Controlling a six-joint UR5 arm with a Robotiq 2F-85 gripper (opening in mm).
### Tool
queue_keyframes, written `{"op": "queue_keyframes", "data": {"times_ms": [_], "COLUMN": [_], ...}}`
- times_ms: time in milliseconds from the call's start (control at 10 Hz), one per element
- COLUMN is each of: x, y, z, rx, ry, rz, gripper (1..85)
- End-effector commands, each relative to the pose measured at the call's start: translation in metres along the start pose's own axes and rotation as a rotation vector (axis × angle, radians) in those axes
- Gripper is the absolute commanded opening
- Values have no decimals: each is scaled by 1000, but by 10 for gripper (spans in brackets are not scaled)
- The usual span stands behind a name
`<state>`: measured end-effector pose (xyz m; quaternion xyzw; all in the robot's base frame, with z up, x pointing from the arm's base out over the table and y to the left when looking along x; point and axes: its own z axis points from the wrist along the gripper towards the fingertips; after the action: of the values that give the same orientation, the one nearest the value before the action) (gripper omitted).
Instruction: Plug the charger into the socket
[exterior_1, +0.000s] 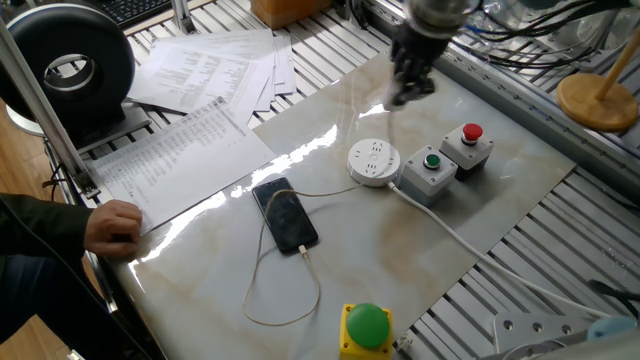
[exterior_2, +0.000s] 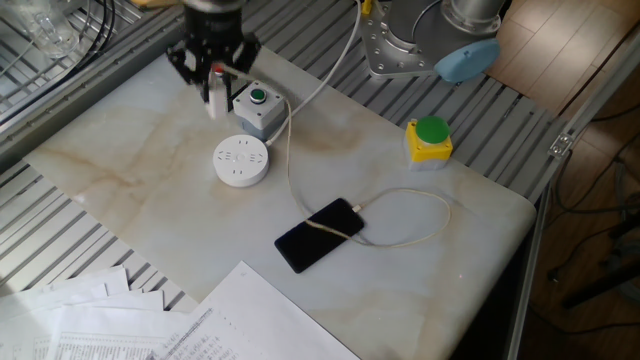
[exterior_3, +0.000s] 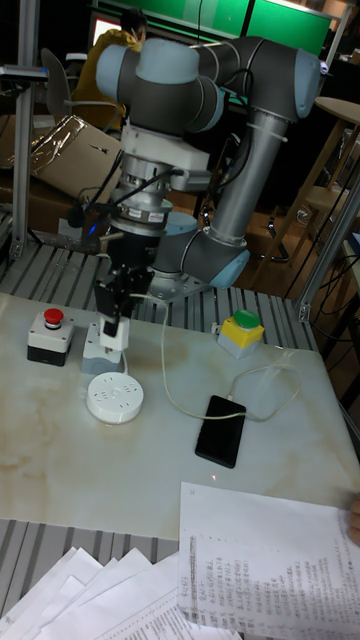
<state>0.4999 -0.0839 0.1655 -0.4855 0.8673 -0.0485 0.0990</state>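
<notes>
While the charger (exterior_2: 215, 90) is held pinched in the claw (exterior_2: 214, 84) at the socket's (exterior_2: 241, 160) twelve o'clock, the slots could be missed if its prongs are tilted.

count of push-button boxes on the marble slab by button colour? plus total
Red button, grey box: 1
Green button, grey box: 1
Green dome button, yellow box: 1
Total: 3 button boxes
</notes>
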Motion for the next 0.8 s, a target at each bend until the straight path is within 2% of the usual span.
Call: {"op": "queue_keyframes", "data": {"times_ms": [0, 100, 200, 300, 400, 500, 600, 700], "x": [-25, -22, -20, -4, 5, 11, 13, 9], "y": [-6, 0, 13, 20, 28, 29, 29, 32], "z": [19, 27, 34, 39, 41, 44, 50, 59], "rx": [-16, -45, -97, -111, -117, -97, -88, -95], "ry": [-69, -50, -29, 46, 94, 122, 129, 121], "rz": [176, 254, 337, 384, 430, 450, 450, 460], "gripper": [10, 10, 10, 10, 10, 10, 10, 10]}}
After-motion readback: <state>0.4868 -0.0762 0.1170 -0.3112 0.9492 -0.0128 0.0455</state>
